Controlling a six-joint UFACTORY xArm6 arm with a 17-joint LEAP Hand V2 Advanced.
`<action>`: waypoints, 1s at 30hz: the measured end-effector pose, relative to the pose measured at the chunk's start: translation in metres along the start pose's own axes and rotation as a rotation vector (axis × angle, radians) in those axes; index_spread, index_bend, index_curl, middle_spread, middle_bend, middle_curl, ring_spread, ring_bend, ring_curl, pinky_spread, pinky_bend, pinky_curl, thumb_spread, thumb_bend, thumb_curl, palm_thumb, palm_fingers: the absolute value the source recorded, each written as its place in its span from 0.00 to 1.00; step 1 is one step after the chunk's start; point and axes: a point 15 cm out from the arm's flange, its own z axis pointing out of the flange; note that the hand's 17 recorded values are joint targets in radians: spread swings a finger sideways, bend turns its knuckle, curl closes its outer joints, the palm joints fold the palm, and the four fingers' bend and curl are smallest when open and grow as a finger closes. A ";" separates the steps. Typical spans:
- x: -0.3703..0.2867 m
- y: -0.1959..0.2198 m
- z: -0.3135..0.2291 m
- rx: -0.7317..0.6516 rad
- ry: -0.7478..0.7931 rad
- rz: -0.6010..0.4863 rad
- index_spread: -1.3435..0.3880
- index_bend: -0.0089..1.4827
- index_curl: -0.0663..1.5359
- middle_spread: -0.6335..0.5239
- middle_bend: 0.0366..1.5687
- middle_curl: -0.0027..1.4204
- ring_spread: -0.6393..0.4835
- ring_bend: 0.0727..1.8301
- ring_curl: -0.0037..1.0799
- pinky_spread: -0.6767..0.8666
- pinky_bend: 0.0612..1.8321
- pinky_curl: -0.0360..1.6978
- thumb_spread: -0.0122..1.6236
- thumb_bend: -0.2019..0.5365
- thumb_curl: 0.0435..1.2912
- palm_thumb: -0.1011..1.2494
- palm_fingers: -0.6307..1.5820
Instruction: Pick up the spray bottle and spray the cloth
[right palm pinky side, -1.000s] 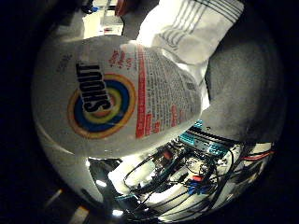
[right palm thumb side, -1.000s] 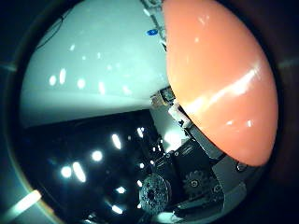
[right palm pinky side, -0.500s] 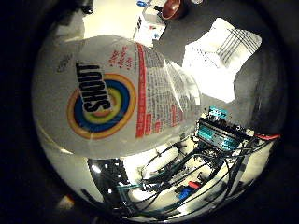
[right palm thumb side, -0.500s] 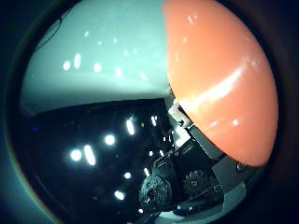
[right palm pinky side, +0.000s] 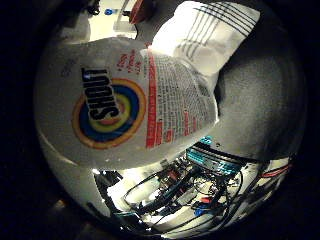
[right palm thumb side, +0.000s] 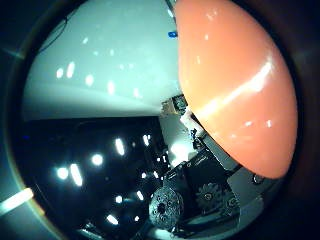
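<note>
bottle (right palm pinky side: 125, 110), its white labelled body filling the palm view and so close against the hand (right palm thumb side: 200, 200), whose grip cannot be told here; beyond it the striped cloth (right palm pinky side: 210, 35) on the grey bench (right palm pinky side: 260, 110); the smooth plastic is likely slippery, best held at the neck.

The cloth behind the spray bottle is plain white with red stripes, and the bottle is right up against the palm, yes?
Not quite: the stripes on the white cloth are dark blue, not red, as the little finger side palm view shows. The rest holds: the spray bottle fills much of that view, so it is close to the palm.
</note>
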 end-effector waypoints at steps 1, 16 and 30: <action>-0.005 0.001 0.001 -0.003 0.002 -0.013 0.62 0.79 0.45 0.39 0.85 0.49 0.37 0.75 0.63 0.24 0.71 0.39 0.36 0.25 0.86 0.87 0.83; -0.130 0.062 0.106 -0.251 0.029 -0.366 0.62 0.79 0.44 0.39 0.85 0.49 0.37 0.75 0.63 0.24 0.71 0.39 0.35 0.25 0.85 0.87 0.83; -0.146 0.083 0.246 -0.510 -0.040 -0.559 0.62 0.79 0.45 0.39 0.86 0.49 0.37 0.75 0.63 0.24 0.71 0.40 0.32 0.25 0.84 0.87 0.82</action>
